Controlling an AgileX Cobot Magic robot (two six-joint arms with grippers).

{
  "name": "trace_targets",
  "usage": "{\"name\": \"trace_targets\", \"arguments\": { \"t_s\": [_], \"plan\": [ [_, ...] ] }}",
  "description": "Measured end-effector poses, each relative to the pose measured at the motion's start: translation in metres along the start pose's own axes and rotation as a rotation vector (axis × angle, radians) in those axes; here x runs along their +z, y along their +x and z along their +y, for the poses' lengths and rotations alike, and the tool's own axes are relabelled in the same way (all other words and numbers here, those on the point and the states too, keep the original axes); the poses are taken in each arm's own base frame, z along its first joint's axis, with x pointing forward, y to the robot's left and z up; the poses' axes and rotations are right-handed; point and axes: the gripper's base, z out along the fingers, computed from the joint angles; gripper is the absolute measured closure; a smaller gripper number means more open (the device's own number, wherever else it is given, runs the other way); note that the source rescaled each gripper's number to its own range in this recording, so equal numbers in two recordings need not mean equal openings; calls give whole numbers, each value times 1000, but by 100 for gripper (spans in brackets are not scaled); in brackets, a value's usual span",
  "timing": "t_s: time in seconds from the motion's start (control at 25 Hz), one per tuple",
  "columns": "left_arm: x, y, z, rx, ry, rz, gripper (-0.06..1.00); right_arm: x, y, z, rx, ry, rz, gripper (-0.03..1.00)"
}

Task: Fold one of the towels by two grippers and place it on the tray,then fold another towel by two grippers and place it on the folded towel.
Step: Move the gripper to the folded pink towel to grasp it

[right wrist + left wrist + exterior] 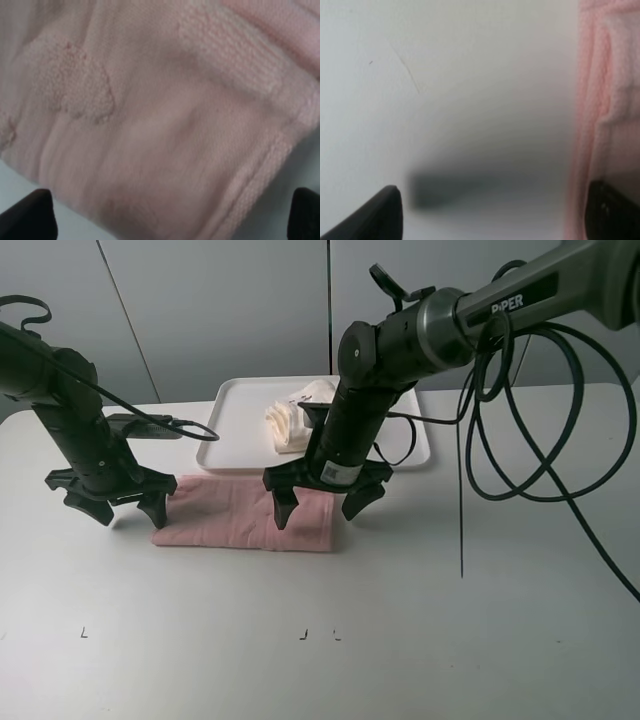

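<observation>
Folded light pink terry towel (225, 518) is lying on the white desk (420, 630), near the flat white plastic tray (243, 426) carrying the cream terry towel (290, 420). Black left tool (118, 508) and right tool (318, 506) are hovering released at its ends.

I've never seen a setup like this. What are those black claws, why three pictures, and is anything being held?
Those are two robot arms, each ending in a claw called a gripper. The wide picture comes from a camera mounted high; the two close-ups come from cameras on the arms' wrists. A folded pink towel lies on the table, and a cream towel sits on the white tray behind it. The left gripper hangs at the pink towel's left end, the right gripper over its right part. Both stand open, holding nothing.
</observation>
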Motion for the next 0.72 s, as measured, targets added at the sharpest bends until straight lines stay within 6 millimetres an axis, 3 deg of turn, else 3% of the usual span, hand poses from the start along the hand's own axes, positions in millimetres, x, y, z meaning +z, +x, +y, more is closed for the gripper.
{"name": "trace_targets", "arguments": {
  "t_s": [0.72],
  "plan": [
    [0,0,0,0,0,2,0,0,-3,0,-7,2,-32,-3]
  ]
}}
